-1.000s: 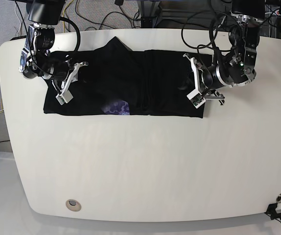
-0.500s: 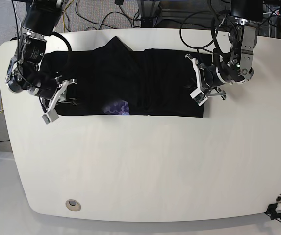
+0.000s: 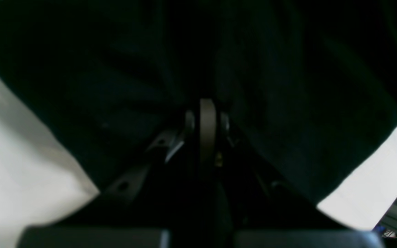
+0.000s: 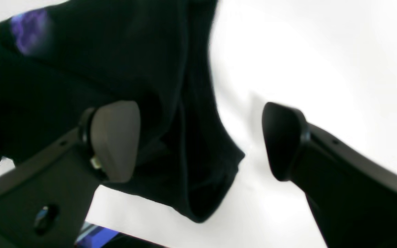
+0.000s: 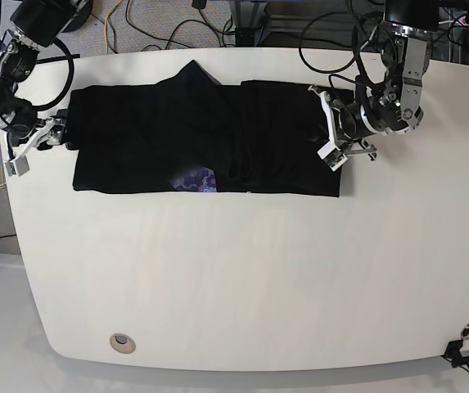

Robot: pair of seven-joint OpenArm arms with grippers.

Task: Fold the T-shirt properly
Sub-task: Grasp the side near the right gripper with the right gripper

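T-shirt (image 5: 205, 139) cloth is pinched by the left tool (image 3: 207, 119), whose jaws are pressed together on a fold of black fabric near the garment's end on the base view's right; the wrist picture is dark, so how much cloth sits between the pads is hard to judge. The right tool (image 4: 198, 141) stands with its jaws spread wide and holds nothing: one pad (image 4: 114, 139) lies over the black cloth, the other over bare desk, with a hanging corner of the shirt between them. In the base view that tool (image 5: 29, 147) sits at the shirt's other end, just off its edge.

One T-shirt is on the white desk (image 5: 242, 278), lying as a long flat band across the far half, with a patch of purple print (image 5: 193, 178) showing at its near edge and a raised peak of cloth at the far edge. Two tools are in view, one at each end.

My reading is that the lengthwise folds are made and the end-to-end fold is in hand. The next move seems to call for the right tool to close on its corner, so both ends can be lifted evenly without dragging the folded layers apart.
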